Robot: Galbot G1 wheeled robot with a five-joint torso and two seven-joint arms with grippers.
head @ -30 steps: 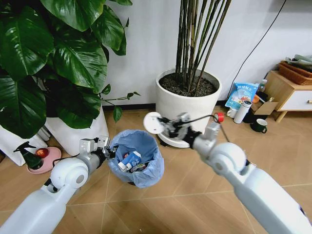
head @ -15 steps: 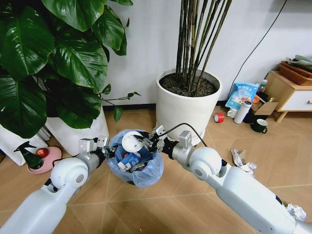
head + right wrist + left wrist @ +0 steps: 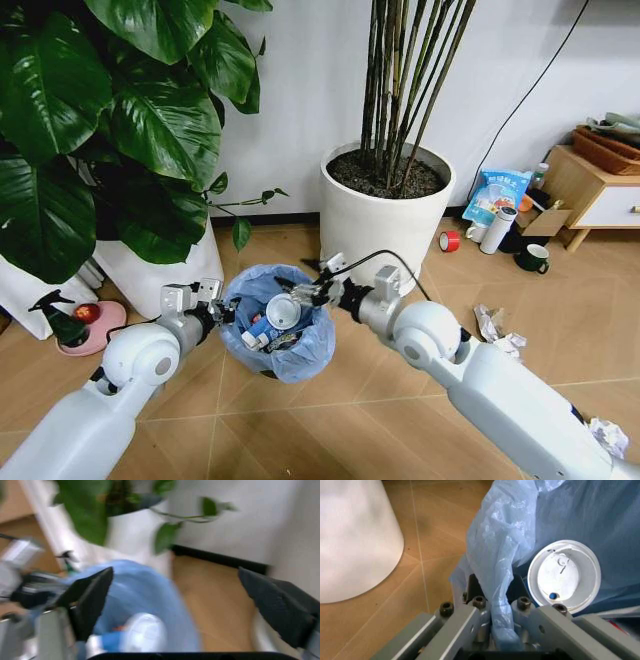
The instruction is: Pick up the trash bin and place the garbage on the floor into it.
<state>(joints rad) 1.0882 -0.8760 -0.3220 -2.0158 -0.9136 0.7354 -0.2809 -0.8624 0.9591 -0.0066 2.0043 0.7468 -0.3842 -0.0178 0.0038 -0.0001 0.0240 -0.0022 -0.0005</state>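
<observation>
Left claw [image 3: 222,309]: it is clenching on the rim of the trash bin [image 3: 300,355], at the bin's left side. In the left wrist view the fingers [image 3: 470,620] are pinching a fold of the light-blue bag [image 3: 497,573] between them.

Right claw [image 3: 300,293]: it is hovering over the open mouth of the bin, at the back right part of the rim. Its fingers [image 3: 92,592] are spread wide apart in the right wrist view and are gripping nothing.

White round lid [image 3: 283,311]: it is lying free inside the bin, just under the right claw, apart from the fingers. In the left wrist view the lid [image 3: 565,575] is showing its hollow side and is leaning on the bag.

Other garbage in the bin: a blue-white wrapper [image 3: 262,327] is lying beside the lid.

Garbage on the floor: a crumpled white paper wad [image 3: 495,328] is lying to the right of the robot's right arm, and another white wad [image 3: 606,434] is lying well apart from it, near the right edge.

Surroundings: a large white plant pot [image 3: 385,215] is standing just behind the bin. A red tape roll [image 3: 450,241] is lying on the floor to the right of this pot.
</observation>
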